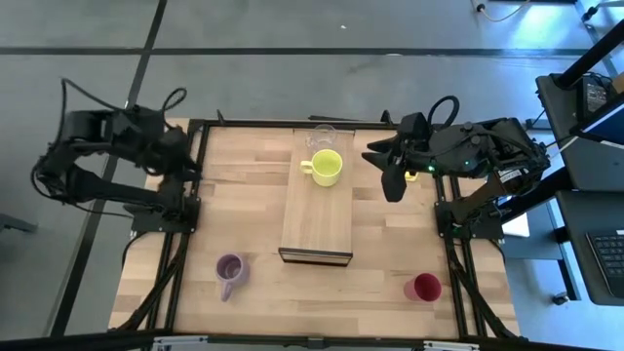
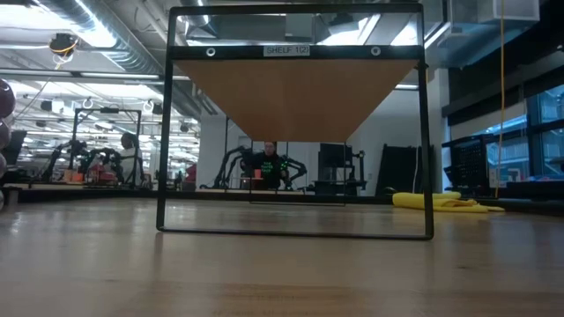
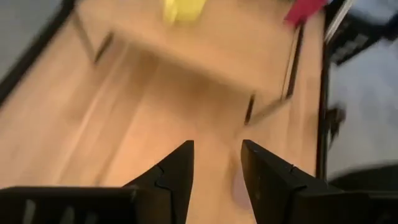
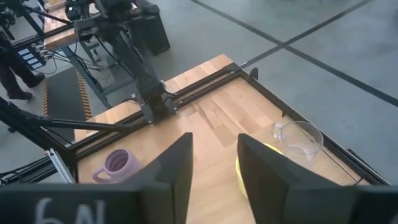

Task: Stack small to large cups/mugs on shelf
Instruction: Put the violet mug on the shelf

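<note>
Right tool (image 1: pixel 395 175) open, empty, beside yellow-green mug (image 1: pixel 327 167).

Both arms are basically matte black all over, chunky blocky joints with thin black cables looping off the top of each one. The right arm (image 1: pixel 458 146) has a tiny green light glowing near its wrist. The left tool (image 3: pixel 217 177) has two flat dark fingers with little stepped notches on the inner edges, and the right tool (image 4: pixel 214 168) has the same broad black slab fingers.
</note>
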You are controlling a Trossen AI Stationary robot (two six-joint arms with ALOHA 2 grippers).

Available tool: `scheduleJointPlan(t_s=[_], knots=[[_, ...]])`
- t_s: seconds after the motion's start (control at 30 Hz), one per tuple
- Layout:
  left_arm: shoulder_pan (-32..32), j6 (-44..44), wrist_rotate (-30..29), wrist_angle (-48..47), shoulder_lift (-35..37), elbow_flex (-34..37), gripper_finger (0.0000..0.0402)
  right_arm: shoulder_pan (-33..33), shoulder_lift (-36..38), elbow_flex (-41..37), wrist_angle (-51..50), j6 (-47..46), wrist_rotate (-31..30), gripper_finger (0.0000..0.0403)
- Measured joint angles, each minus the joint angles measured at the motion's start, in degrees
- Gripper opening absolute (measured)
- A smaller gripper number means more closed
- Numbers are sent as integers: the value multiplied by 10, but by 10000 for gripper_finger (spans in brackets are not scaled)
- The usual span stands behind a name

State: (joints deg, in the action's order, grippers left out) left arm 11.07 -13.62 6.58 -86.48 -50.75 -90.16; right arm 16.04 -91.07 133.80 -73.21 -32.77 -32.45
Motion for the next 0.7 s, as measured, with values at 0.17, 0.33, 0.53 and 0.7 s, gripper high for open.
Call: scheduleJointPlan(t_s=[0.17,0.33,0.53,0.7], knots=[[-15,-90,76,-13,-27,-73,128,0,0,0,0,-16,0,149],[-69,-179,59,-35,-37,-41,128,0,0,0,0,-15,0,160],[-202,-267,47,-30,-25,91,128,0,0,0,-19,-15,0,161],[-328,-331,-16,158,-1,227,128,1,0,0,-36,-17,11,161]])
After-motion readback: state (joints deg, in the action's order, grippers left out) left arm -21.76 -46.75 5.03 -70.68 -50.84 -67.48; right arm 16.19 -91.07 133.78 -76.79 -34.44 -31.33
